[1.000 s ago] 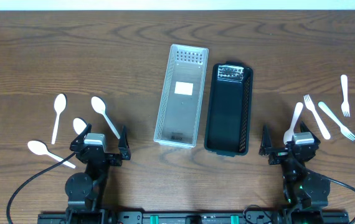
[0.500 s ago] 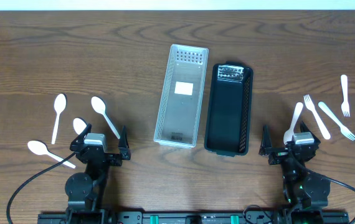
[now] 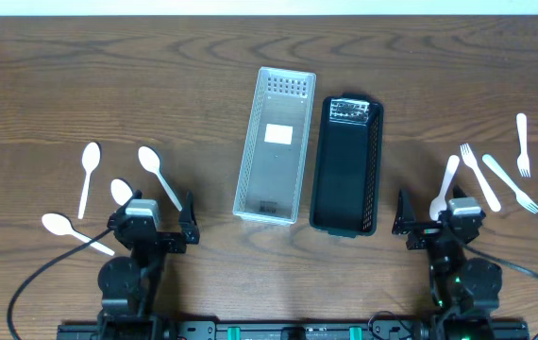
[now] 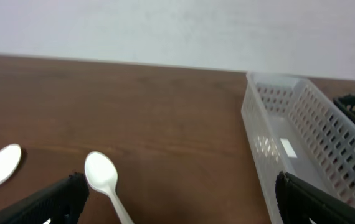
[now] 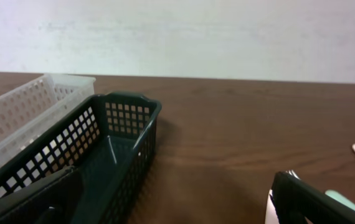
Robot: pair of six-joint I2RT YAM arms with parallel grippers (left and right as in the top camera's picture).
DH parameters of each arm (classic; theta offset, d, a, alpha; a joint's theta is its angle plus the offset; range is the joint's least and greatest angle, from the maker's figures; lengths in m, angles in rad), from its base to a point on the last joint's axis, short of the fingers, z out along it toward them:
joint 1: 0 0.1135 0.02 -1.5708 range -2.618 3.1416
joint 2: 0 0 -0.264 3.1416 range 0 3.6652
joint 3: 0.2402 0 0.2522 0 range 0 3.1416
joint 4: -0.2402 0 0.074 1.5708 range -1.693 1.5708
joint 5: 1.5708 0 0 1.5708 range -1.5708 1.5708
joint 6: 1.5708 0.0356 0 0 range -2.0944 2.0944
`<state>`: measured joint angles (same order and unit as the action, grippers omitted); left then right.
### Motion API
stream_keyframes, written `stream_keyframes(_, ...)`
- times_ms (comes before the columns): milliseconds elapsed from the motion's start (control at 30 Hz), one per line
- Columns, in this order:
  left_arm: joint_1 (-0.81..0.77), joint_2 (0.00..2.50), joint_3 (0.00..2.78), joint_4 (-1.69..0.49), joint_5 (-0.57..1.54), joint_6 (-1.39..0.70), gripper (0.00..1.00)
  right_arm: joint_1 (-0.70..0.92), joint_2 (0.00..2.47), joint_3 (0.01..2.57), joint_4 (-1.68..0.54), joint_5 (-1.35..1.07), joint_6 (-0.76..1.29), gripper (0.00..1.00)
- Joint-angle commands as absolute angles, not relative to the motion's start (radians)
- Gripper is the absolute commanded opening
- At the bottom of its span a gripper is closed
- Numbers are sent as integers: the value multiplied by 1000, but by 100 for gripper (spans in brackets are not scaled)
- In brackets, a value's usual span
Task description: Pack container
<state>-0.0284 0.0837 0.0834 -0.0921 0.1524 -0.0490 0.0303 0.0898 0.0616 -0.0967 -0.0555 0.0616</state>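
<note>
The white container [image 3: 275,144] lay ahead and to the right of the left gripper [image 3: 152,213], its long axis running away from the gripper. The nearest spoon [image 3: 159,176] sat just ahead of its wide-apart jaws. The right gripper [image 3: 438,215] was likewise spread.

The brown wood-grain counter [image 3: 109,76] carries two long baskets side by side at its middle. The white basket [image 3: 275,144] is on the left and slightly slanted. The black basket [image 3: 346,165] sits just beside it on the right.

Four white spoons lie on the left. The upright spoon [image 3: 87,179] is furthest left of the far pair, with the slanted spoon [image 3: 161,180] to its right. The partly hidden spoon [image 3: 120,191] lies between them, and the near spoon [image 3: 58,224] is closest.

On the right lie the right spoon [image 3: 446,179], inner fork [image 3: 479,177], middle fork [image 3: 508,181] and far fork [image 3: 523,144].
</note>
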Motion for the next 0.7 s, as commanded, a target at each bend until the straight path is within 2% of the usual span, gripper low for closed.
stream_keyframes(0,-30,175,213,-122,165,-69,98,39,189,185,-124,-53,93,99)
stream_keyframes(233,-30,480,510,-351,165,-69,98,40,558,524,-324,-89,90,99)
stream_keyframes(467,-30,756,814,-690,165,-69,98,41,991,1026,-774,-141,18,99)
stream_keyframes(600,-30,851,904,-797,165,-69,98,41,1176,1246,-879,-323,17,99)
stream_keyframes(633,-30,861,908,-802,165,-69,98,45,1203,1274,-874,-368,11,95)
stream_keyframes(667,-30,868,908,-804,165,-69,98,55,1232,1303,-871,-397,-6,83)
